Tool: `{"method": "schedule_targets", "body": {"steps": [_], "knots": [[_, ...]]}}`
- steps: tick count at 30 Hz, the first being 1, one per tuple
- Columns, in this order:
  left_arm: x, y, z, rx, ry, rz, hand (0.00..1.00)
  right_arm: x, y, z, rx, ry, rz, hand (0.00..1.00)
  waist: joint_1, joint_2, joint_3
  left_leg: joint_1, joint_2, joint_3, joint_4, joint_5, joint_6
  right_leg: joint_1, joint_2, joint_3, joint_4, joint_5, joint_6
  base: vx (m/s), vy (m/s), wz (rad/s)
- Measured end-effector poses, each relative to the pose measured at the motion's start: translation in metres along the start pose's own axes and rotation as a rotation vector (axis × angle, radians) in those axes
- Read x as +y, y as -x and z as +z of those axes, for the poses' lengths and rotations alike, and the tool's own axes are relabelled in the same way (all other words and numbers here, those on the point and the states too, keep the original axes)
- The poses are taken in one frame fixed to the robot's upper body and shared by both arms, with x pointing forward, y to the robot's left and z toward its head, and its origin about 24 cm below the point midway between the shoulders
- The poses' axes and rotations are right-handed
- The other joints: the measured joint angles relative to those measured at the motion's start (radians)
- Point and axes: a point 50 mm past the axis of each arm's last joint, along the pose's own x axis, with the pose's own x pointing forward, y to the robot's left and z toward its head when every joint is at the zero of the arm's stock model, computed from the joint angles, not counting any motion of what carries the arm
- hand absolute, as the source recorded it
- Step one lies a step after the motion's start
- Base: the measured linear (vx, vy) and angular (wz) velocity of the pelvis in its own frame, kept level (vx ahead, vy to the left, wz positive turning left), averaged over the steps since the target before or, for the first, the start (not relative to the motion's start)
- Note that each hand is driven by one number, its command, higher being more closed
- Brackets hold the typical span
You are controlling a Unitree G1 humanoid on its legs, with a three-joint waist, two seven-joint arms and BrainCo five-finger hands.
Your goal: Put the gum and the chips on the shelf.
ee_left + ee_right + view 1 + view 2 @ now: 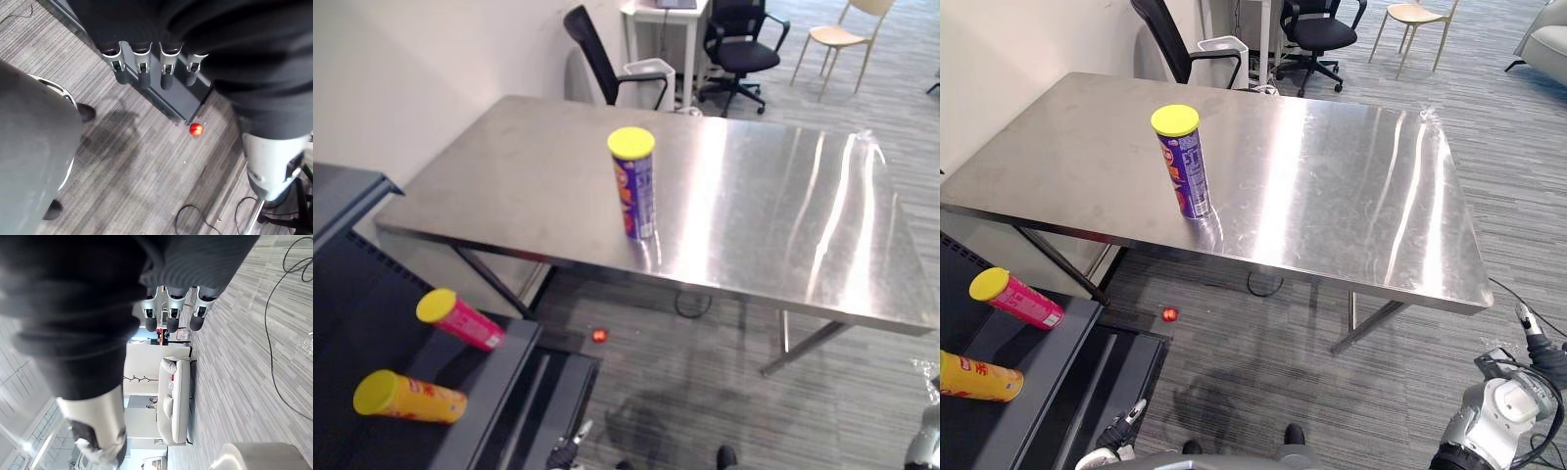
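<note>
Upright purple chips can (634,191) on desk (783,206); left hand (167,68) and right hand (172,313) hang with fingers (142,66) loosely straight, empty.

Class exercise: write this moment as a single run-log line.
left hand: open, empty | right hand: open, empty | purple can: upright on table | pink can, orange can: upright on shelf

Steel table (783,215), small red ball (599,335) on grey carpet (705,392) nearby.

The purple can (636,196), pink can (470,325) and orange can (421,399) are each yellow-lidded.
</note>
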Motion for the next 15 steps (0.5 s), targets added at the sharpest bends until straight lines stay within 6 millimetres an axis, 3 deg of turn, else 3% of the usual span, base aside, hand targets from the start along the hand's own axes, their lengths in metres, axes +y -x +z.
{"method": "schedule_targets", "body": {"steps": [3,6,7,10,15], "knots": [[0.0,0.0,-0.003,0.014,-0.006,0.0,0.0,0.031,0.026,0.041,-0.178,-0.052,0.127,0.0,-0.003,0.001,-0.001,-0.005,-0.002,0.0,-0.008,-0.001,0.0,-0.014,-0.005,0.002,0.001,-0.001,0.001,-0.04,-0.009,-0.05],[-0.001,0.001,-0.003,0.013,-0.038,-0.014,0.0,0.065,0.057,0.087,-0.427,-0.073,0.401,0.0,0.001,-0.008,-0.011,-0.017,-0.006,-0.02,-0.007,0.001,0.002,-0.017,-0.011,-0.012,0.004,-0.001,0.001,-0.04,-0.006,0.13],[-0.001,0.0,-0.002,0.01,-0.038,-0.014,0.0,0.069,0.059,0.089,-0.437,-0.086,0.426,0.0,0.003,-0.004,-0.016,-0.017,-0.007,-0.025,-0.007,0.003,0.003,-0.015,-0.011,-0.016,0.005,-0.001,0.001,-0.03,-0.008,0.19],[0.002,0.0,0.003,-0.01,-0.048,-0.02,0.0,0.087,0.068,0.088,-0.427,-0.117,0.538,0.0,0.014,-0.03,-0.021,-0.035,-0.013,-0.051,-0.005,0.01,0.01,-0.017,-0.017,-0.038,0.011,-0.001,0.001,-0.02,-0.004,0.22],[0.001,0.0,0.004,-0.018,-0.046,-0.024,0.0,0.108,0.077,0.089,-0.425,-0.141,0.679,0.0,0.022,-0.034,-0.019,-0.036,-0.028,-0.079,-0.01,0.018,0.019,-0.006,-0.032,-0.068,0.019,-0.001,0.001,0.0,0.018,0.19]]}}
